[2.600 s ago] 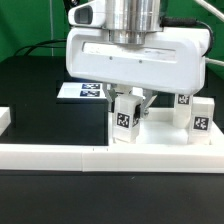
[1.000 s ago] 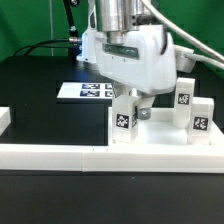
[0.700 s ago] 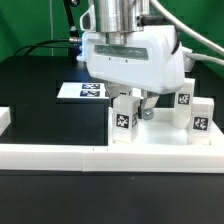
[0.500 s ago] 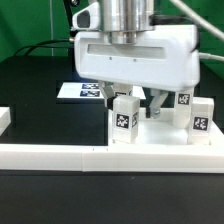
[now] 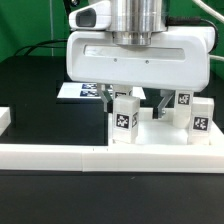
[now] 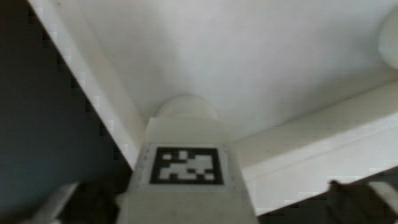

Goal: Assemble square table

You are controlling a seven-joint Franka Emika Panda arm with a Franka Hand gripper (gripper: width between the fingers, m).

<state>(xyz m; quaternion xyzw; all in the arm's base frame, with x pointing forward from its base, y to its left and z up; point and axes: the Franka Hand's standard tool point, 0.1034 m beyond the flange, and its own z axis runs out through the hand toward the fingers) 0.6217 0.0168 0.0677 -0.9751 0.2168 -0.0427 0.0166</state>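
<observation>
White tagged leg (image 5: 124,121) upright on tabletop (image 5: 150,140), directly below hand (image 5: 133,97), fingers apart either side.

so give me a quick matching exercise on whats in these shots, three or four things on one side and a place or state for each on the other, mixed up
Things:
1. gripper
2. marker board
3. border wall
4. nearest leg

Places or states:
A. lies flat on the black table, behind the arm, toward the exterior view's left
B. runs low and white across the front of the scene
C. stands upright, its tag facing the exterior camera
D. hangs under the wide white hand, fingers down beside the legs

Pairs: 1-D, 2-A, 3-B, 4-C
</observation>
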